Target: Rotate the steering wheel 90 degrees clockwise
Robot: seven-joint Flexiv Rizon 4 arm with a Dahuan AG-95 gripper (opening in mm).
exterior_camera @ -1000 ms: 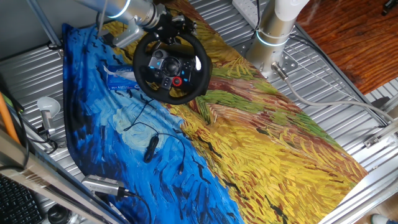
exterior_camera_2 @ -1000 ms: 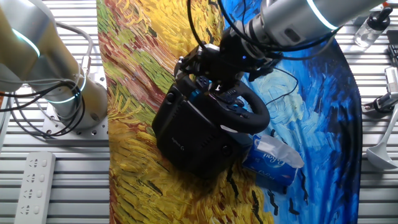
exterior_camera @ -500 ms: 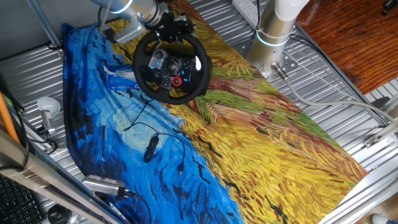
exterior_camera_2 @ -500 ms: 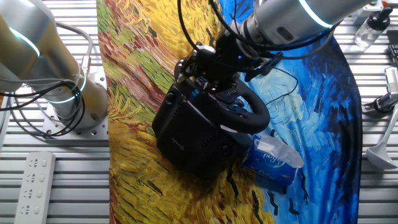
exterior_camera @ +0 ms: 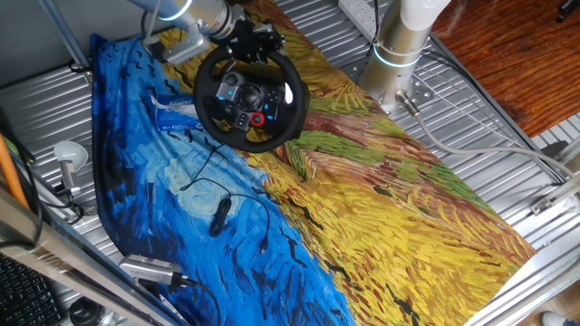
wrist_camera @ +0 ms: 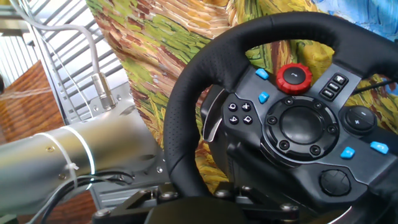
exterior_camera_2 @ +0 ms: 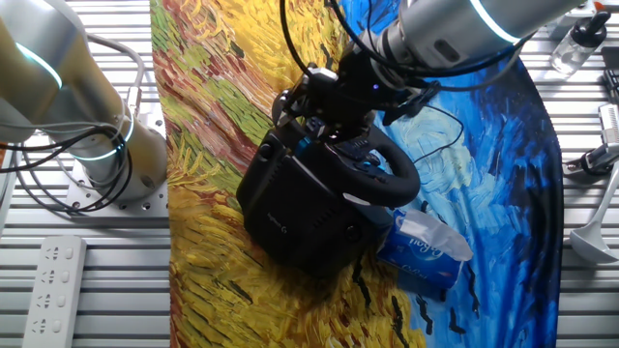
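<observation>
The steering wheel (exterior_camera: 243, 96) is black with a thick rim, a red knob (exterior_camera: 258, 118) at the hub's lower right and blue accents. It stands tilted on its black base (exterior_camera_2: 300, 208) on the painted cloth. My gripper (exterior_camera: 250, 38) is at the far top of the rim, its fingers either side of the rim and closed on it. The other fixed view shows the gripper (exterior_camera_2: 324, 97) at the wheel's (exterior_camera_2: 398, 180) upper left. In the hand view the rim (wrist_camera: 186, 106) runs down into the gripper (wrist_camera: 186, 198), and the red knob (wrist_camera: 293, 76) is at upper right.
A small black cabled device (exterior_camera: 218, 217) lies on the blue part of the cloth in front of the wheel. A blue tissue pack (exterior_camera_2: 426, 246) lies beside the base. Another arm's silver base (exterior_camera: 399, 45) stands right of the wheel. A power strip (exterior_camera_2: 53, 280) lies on the slats.
My arm has shifted slightly; my gripper has stayed at the top of the rim. The wheel's red knob stays at the same place; no visible turn.
</observation>
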